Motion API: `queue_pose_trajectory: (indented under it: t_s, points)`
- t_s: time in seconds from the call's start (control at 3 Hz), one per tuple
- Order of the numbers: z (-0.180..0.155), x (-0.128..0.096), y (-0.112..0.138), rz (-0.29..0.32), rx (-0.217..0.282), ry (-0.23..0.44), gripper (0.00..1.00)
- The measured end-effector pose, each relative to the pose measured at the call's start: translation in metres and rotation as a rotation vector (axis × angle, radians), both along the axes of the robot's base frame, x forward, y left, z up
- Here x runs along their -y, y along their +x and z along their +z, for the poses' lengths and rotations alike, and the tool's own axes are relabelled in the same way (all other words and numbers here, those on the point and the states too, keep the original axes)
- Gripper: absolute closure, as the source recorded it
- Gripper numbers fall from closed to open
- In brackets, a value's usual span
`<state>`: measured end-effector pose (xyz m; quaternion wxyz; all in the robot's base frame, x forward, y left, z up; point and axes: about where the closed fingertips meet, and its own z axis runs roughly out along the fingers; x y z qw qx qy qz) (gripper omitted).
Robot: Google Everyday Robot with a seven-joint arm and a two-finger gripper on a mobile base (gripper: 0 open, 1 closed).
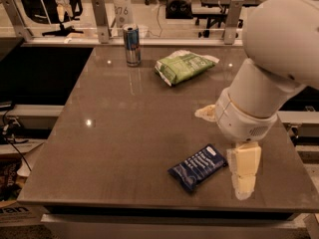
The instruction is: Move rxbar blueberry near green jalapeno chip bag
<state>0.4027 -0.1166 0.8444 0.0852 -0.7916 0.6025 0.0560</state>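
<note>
The rxbar blueberry (198, 167) is a dark blue flat wrapper with white lettering, lying at an angle near the table's front edge. The green jalapeno chip bag (183, 65) lies at the far middle of the table, well away from the bar. My gripper (224, 146) hangs under the big white arm (269, 68) at the right. It is open and empty. One cream finger (244, 169) stands just right of the bar, low over the table. The other finger (206, 113) pokes out to the left, beyond the bar.
A silver-blue drink can (131, 45) stands upright at the far left of the brown table (114, 133), left of the chip bag. Metal rail posts (99, 19) line the far edge. The table's front edge runs close below the bar.
</note>
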Motion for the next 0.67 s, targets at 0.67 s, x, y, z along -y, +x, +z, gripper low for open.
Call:
queue_pose_trajectory:
  t_s: [0.67]
  points:
    - [-0.0203,-0.0068,-0.0013,0.032,-0.037,-0.007,0.0]
